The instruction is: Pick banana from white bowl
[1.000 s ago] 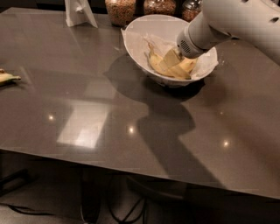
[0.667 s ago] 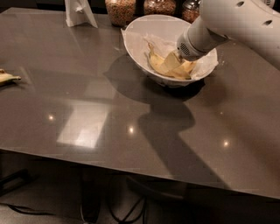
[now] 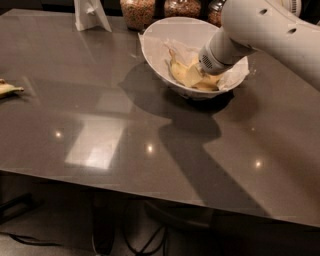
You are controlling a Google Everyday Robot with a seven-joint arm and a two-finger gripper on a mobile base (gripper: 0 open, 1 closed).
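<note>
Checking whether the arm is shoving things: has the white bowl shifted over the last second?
No. The white bowl keeps its place just in front of the glass jars, with the gripper down inside it at the banana.

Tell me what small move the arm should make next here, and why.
Probably hold still while the fingers finish closing, and only then a short, slow lift straight up, to test the hold. The gripper is down inside the white bowl, right at the banana, and the wrist hides the contact itself. The banana lies low against the bowl's wall, so a sideways pull would likely drag it into the wall.
</note>
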